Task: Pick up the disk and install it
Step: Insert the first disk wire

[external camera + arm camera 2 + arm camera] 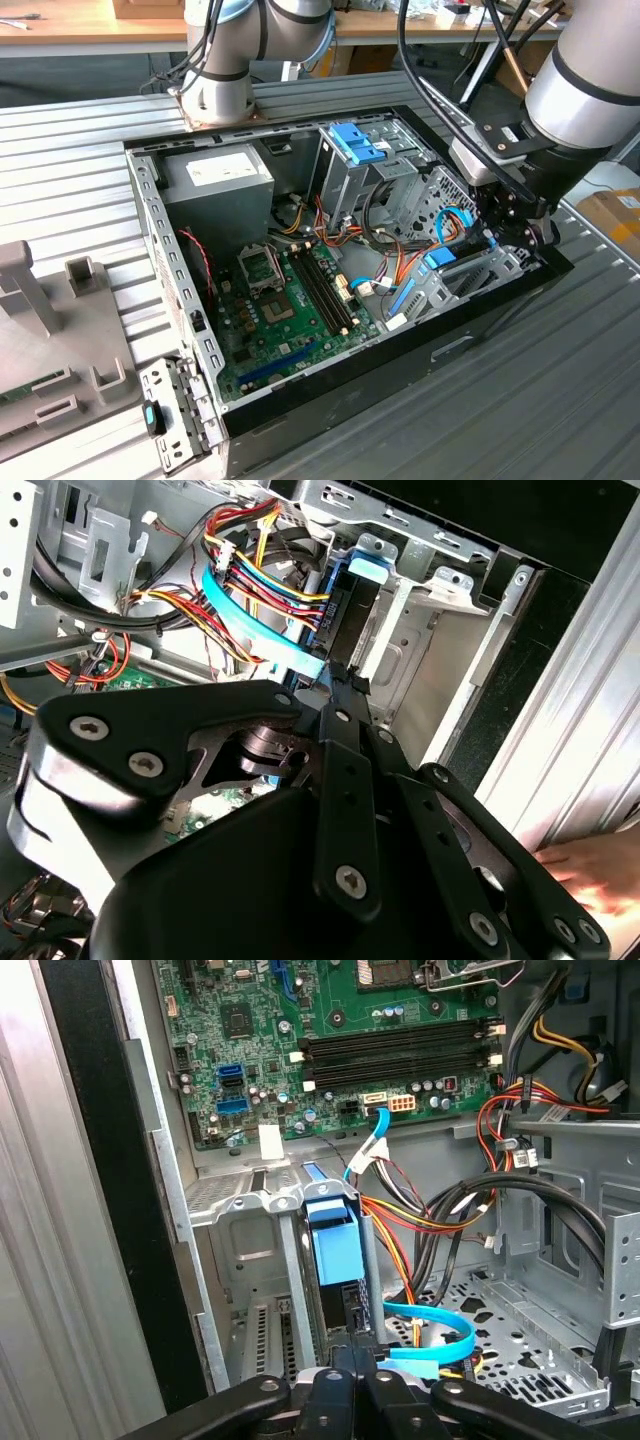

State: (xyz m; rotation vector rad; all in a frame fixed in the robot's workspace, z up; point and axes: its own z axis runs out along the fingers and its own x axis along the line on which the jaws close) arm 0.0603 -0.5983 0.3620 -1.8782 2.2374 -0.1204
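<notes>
Claw (pixel 350 1360) pinches cable plug on disk (pixel 335 1250) seated in bay (pixel 250 1205).

The arm (pixel 585 85) reaches down from the exterior view's upper right, its thick silver and black wrist tilted toward the right-hand end of the open computer case (pixel 480 330). The black gripper (pixel 512 222) hangs just inside that end, close to the case's front wall. In both wrist views the two black fingers (pixel 345 1380) stand nearly together, tips with a small gap, and point down into the case; their bolted linkage bars spread wide behind them (pixel 340 810). A person's hand (pixel 590 870) shows blurred beside the gripper's body.
</notes>
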